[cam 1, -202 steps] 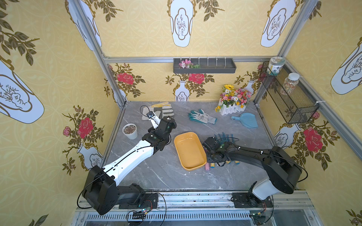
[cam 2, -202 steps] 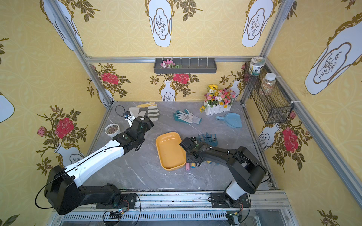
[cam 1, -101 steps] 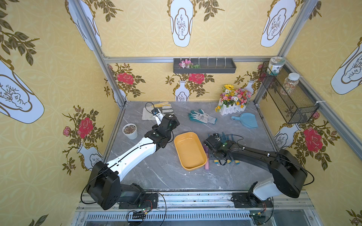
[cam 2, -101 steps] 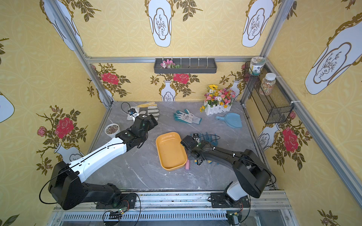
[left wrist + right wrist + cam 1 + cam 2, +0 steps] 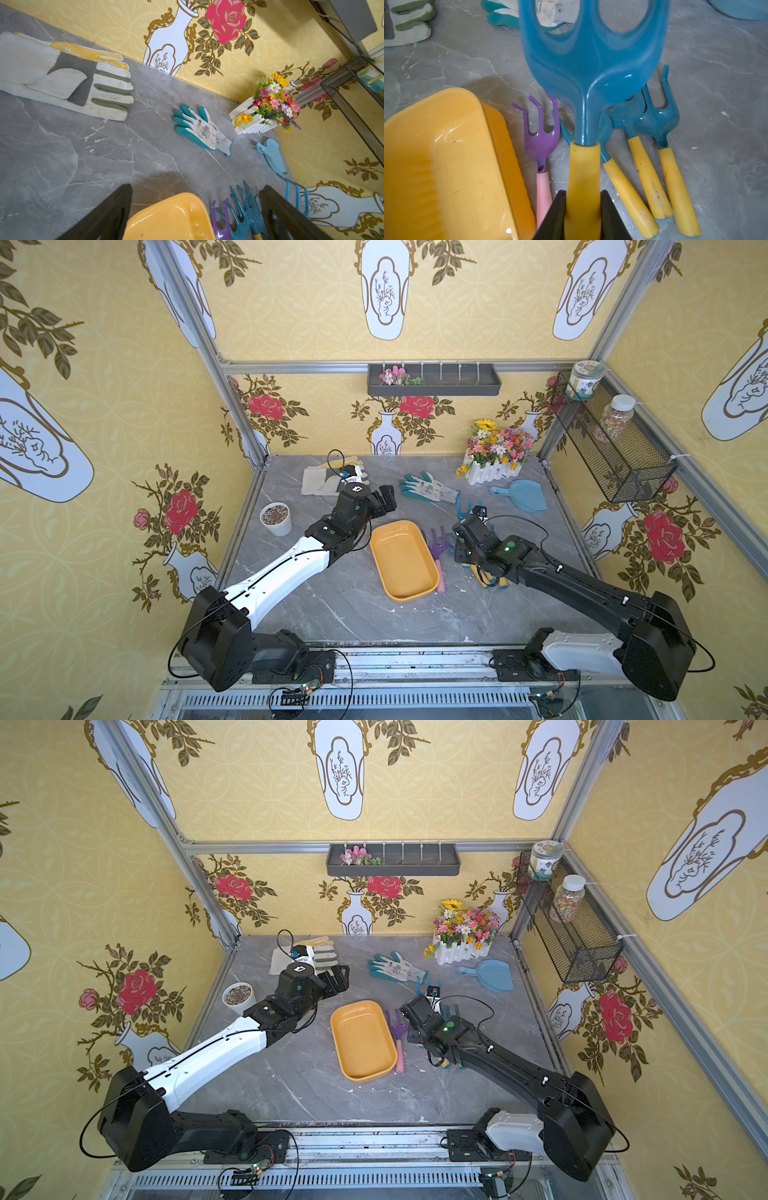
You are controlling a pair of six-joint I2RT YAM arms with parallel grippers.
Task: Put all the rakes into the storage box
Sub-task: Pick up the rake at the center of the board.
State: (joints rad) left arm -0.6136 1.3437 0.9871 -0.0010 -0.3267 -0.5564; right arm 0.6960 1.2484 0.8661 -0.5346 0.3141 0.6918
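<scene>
The right gripper (image 5: 582,199) is clamping its jaws tightly on the yellow handle of the rake (image 5: 591,62). The blue head is hanging above the other blue tools (image 5: 652,176) and the purple fork (image 5: 542,133), which are lying on the table (image 5: 716,104). In my judgement the picking step is looking done. The storage box (image 5: 446,166) is lying just beside the rake with nothing in it yet, so carrying the rake over it and releasing it are remaining. The left gripper (image 5: 384,502) is hovering fully spread near the box's far end, holding nothing.
</scene>
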